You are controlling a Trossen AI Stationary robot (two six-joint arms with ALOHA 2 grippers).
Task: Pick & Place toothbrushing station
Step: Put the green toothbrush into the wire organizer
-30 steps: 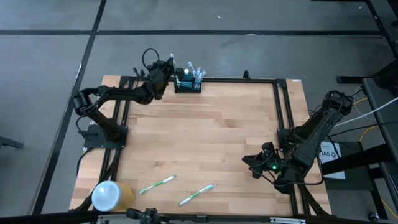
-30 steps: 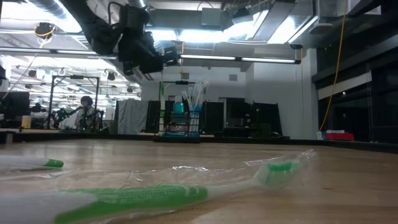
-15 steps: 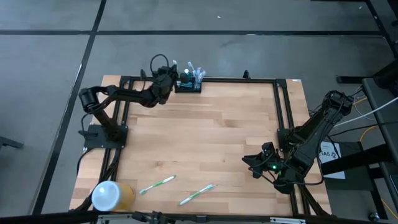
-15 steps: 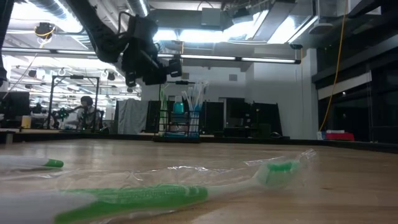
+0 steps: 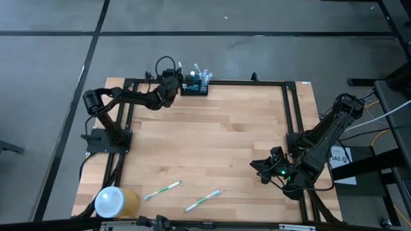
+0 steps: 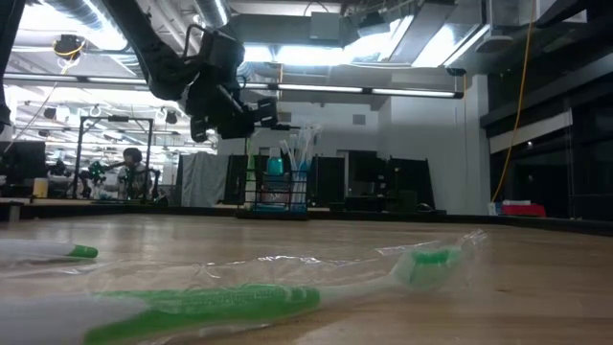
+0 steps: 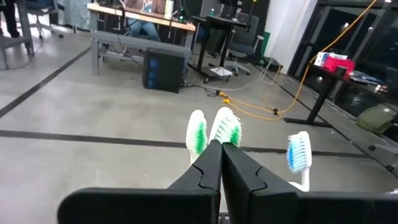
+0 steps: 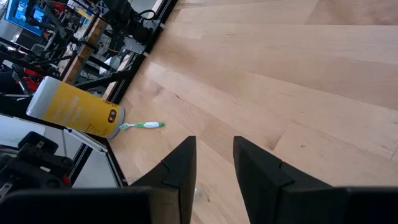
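The black slotted holder (image 5: 194, 88) stands on its base at the table's far edge, with several upright toothbrushes in it; it also shows in the low view (image 6: 278, 198). My left gripper (image 5: 175, 82) is shut, just left of and above the holder's top (image 6: 273, 123). In the left wrist view its shut tips (image 7: 221, 148) stand right in front of two green-and-white brush heads (image 7: 227, 127); a blue-and-white head (image 7: 298, 151) is off to one side. My right gripper (image 5: 260, 169) is open and empty, well above the table's right near part (image 8: 214, 155). My left gripper's shut fingertips (image 7: 211, 155) come level from the table's left at the brush heads sticking up from the holder. Whether they touch a brush head, I cannot tell.
Two green-and-white toothbrushes in clear wrap (image 5: 162, 190) (image 5: 203, 200) lie near the table's front edge. A white-and-yellow cylinder (image 5: 115, 201) lies at the near left corner, also in the right wrist view (image 8: 74, 111). A black frame rail (image 5: 289, 115) runs around the table.
My left gripper has come down a little, turning as it went. It now stands at the holder's left top. The holder and the toothbrushes have not moved.
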